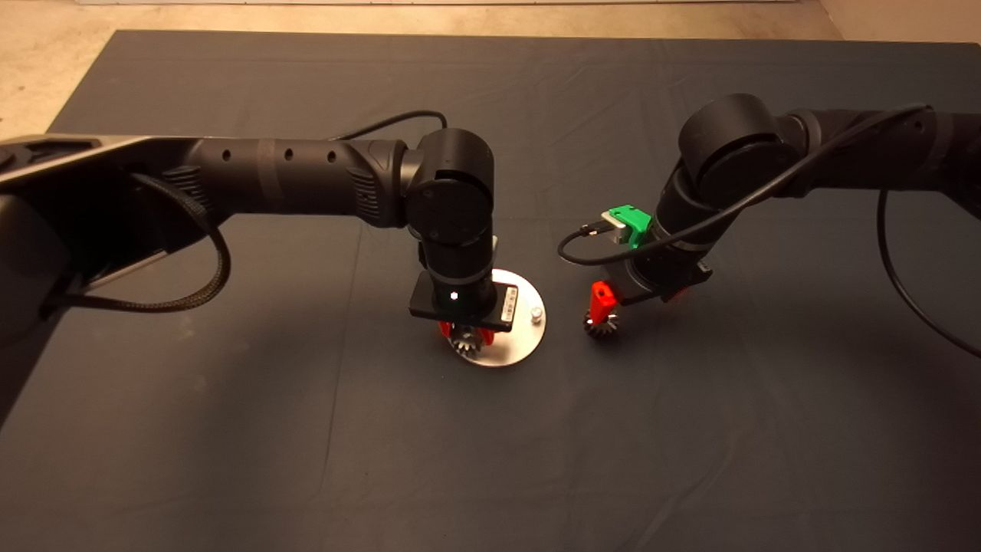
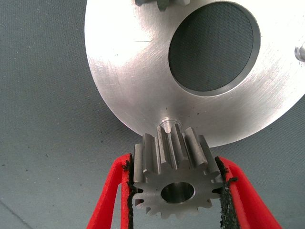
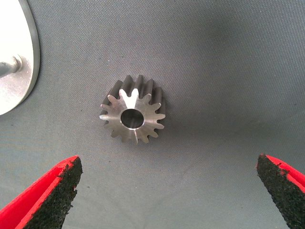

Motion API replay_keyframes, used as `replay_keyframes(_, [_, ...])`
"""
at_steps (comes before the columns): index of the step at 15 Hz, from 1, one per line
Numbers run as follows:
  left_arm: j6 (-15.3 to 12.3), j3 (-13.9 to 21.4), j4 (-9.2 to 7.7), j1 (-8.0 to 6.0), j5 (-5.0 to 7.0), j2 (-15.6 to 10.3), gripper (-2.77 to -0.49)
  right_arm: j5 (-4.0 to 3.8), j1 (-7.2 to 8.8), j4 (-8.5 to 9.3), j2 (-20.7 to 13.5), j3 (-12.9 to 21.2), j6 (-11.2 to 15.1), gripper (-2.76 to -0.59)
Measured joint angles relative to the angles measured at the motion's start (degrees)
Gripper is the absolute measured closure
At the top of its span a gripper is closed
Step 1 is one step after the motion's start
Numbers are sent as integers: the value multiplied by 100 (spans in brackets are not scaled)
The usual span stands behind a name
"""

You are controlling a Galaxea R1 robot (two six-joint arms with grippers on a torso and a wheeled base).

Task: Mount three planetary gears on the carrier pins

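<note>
The round silver plate (image 1: 521,337) lies on the mat's middle, one carrier pin (image 1: 536,312) showing near its right rim. My left gripper (image 1: 465,334) is shut on a planetary gear (image 2: 176,176) and holds it at the plate's near rim, right beside a pin (image 2: 167,121). Another pin (image 2: 300,51) stands bare. Part of a second gear (image 2: 161,4) shows at the plate's (image 2: 133,71) far rim. My right gripper (image 3: 167,191) is open wide, just above a third gear (image 3: 133,117) lying flat on the mat right of the plate (image 3: 21,67). That gear also shows in the head view (image 1: 603,327).
The dark mat (image 1: 306,429) spreads wide around the plate. Both black arms reach in over its middle, cables looping from them. Bare floor (image 1: 46,69) shows past the mat's far left edge.
</note>
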Motion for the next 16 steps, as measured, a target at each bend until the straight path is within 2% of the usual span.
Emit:
replay_keyframes(10, [-1,-22,15,0,16,55,-81,0,0,0,0,0,0,-273])
replay_keyframes(16, [-43,-29,67,82,50,82,-82,-1,-29,0,-2,0,0,-273])
